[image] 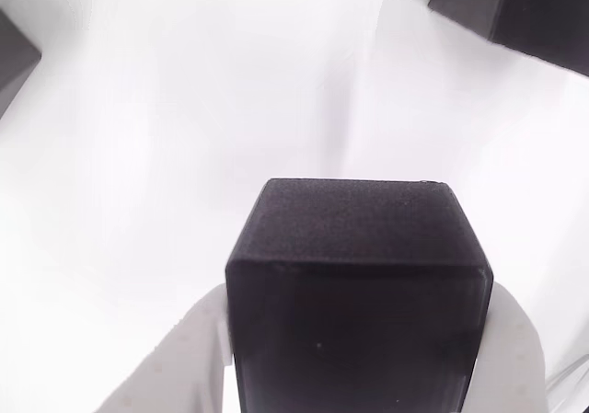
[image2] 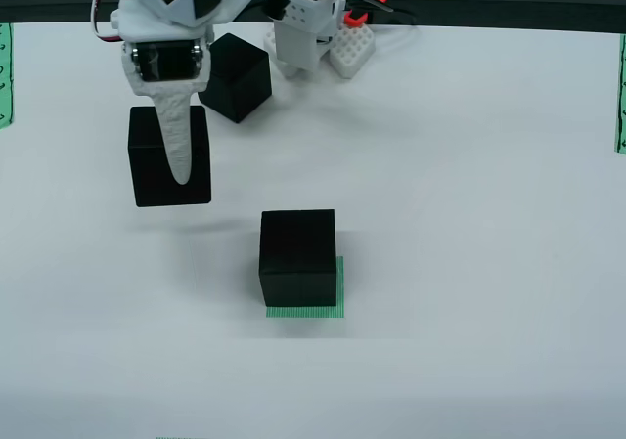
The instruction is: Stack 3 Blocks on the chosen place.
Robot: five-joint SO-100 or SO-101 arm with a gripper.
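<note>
In the front view, open white bench (image2: 469, 165) lies between the carried cube (image2: 147, 170) and the cube on the striped patch (image2: 297, 255), whose top is bare. A third cube (image2: 238, 77) and the arm base (image2: 303, 28) crowd the rear left; the right side lies open.

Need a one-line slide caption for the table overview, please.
Pincer carries a black cube toward the cube on the green striped patch.

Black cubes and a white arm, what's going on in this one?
The arm's gripper holds one black cube off the table, left of the green striped patch in the front view. A second cube already sits on that patch. A third cube waits farther back by the arm's base.
</note>
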